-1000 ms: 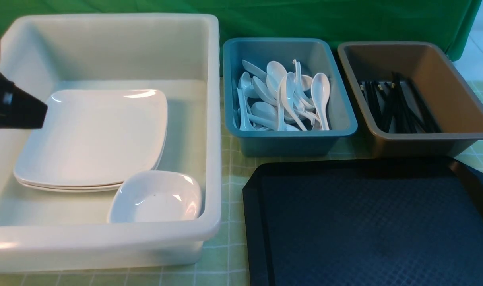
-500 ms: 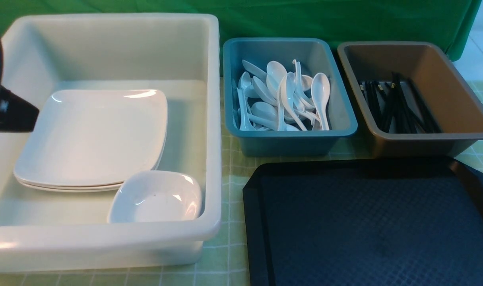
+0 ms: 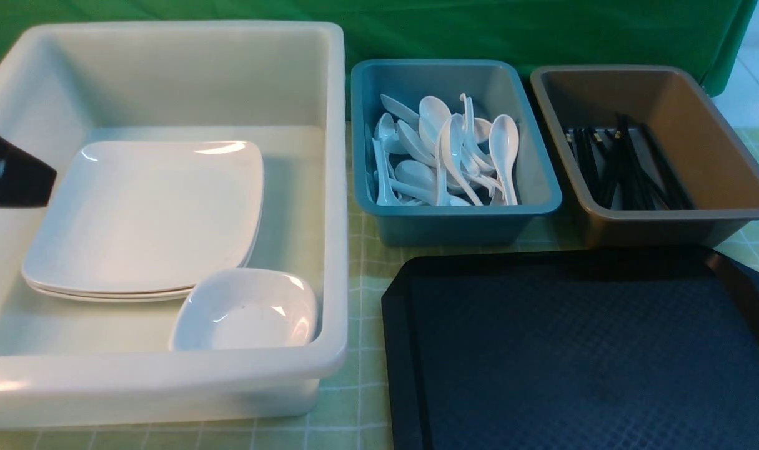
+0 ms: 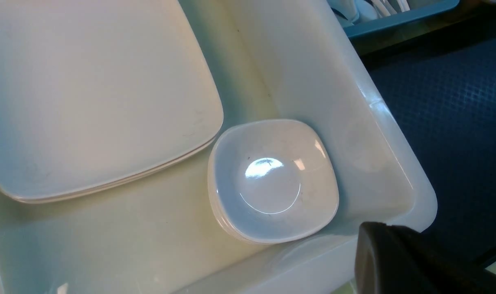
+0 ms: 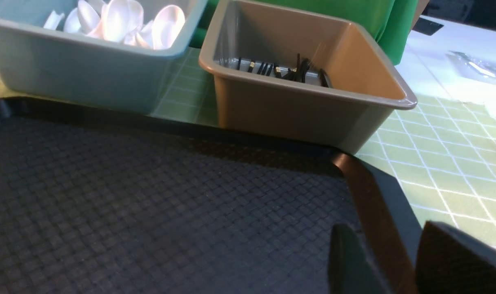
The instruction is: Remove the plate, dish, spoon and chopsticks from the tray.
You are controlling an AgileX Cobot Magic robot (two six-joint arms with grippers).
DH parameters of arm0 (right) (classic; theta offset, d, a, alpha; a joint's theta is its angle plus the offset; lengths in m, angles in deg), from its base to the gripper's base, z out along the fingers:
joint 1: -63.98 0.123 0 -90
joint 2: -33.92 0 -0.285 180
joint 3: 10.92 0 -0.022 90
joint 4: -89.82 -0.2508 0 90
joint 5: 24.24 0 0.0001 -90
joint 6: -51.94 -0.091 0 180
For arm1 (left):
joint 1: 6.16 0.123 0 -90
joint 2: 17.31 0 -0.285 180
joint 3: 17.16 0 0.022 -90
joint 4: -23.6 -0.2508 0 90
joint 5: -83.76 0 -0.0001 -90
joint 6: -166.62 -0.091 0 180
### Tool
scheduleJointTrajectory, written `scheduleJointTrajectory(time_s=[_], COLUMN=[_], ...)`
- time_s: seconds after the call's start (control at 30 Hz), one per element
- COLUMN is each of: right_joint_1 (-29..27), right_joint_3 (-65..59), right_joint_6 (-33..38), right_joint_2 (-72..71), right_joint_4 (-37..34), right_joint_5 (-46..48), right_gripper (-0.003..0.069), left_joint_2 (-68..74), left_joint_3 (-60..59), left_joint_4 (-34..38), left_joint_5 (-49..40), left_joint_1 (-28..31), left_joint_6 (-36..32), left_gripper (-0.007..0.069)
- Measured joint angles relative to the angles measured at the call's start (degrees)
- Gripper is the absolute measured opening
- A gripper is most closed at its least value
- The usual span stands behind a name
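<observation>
Black diamond-textured tray [image 3: 579, 356] lies bare; plates [image 3: 142, 215] rest in the white tub [image 3: 167, 375]. Left gripper [image 3: 10, 178] is clenched empty; right gripper [image 5: 394, 261] stands parted, empty

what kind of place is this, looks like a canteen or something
Probably a staged dish-return station, canteen style: a white tub holding stacked plates, a teal bin of soup spoons, a brown bin of chopsticks, and a black tray on a checked cloth.

Soft, even light from above; glare patches on the plate [image 3: 142, 215]; tray [image 3: 579, 362] dim, slightly blurred.
</observation>
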Motion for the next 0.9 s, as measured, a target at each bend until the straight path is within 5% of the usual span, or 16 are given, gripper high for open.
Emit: scheduleJointTrajectory(time_s=[0.23, 0.57, 0.9], right_joint_1=[0.0, 0.0, 0.0], right_joint_3=[0.0, 0.0, 0.0], right_joint_6=[0.2, 0.2, 0.3], right_joint_2=[0.0, 0.0, 0.0], right_joint_4=[0.1, 0.1, 0.1], right_joint_5=[0.0, 0.0, 0.0], right_gripper=[0.0239, 0.0241, 0.0241], left_joint_2=[-4.0, -27.9, -44.7], left_joint_3=[-6.4, -25.0, -37.7], left_joint_4=[0.0, 1.4, 2.9], left_joint_5=[0.2, 2.5, 42.7], left_joint_1=[0.0, 0.0, 0.0], left_joint_6=[0.5, 1.9, 4.3], left_gripper=[-0.0010, -0.0010, -0.0010])
